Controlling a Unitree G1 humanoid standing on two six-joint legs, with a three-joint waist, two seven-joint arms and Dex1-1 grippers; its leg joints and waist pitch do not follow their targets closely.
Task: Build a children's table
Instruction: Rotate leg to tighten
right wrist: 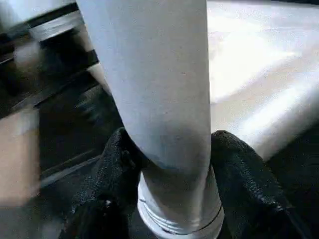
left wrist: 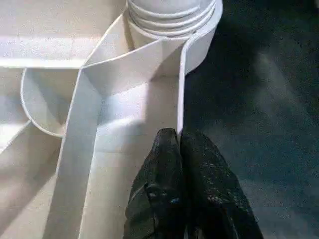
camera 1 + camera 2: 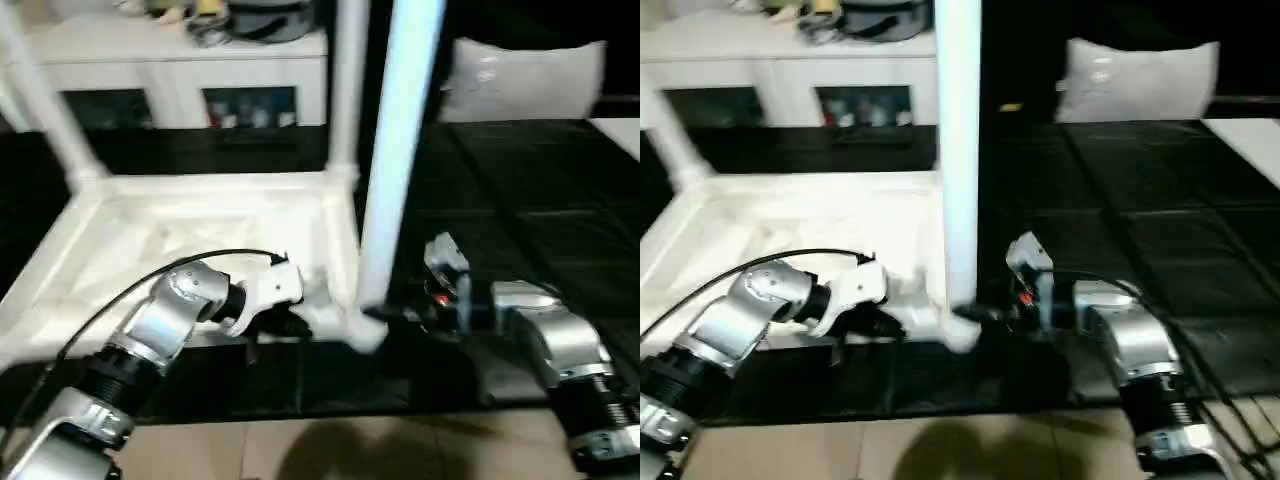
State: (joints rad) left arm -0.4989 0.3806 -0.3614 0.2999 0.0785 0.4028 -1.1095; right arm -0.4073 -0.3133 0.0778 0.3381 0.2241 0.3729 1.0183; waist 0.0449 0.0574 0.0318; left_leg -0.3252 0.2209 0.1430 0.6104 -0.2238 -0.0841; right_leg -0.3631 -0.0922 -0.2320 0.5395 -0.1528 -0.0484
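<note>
Right tool (image 1: 167,164) clamped on white tapered plastic leg (image 3: 395,170) above corner socket (image 2: 172,20); left tool (image 2: 185,174) closed, pressing upturned white tabletop (image 3: 200,225). Risk: leg tilting, jamming crooked.

Silver forearms (image 3: 165,320) with black ribbed joints; black cable; textured black fingers (image 2: 164,189).
</note>
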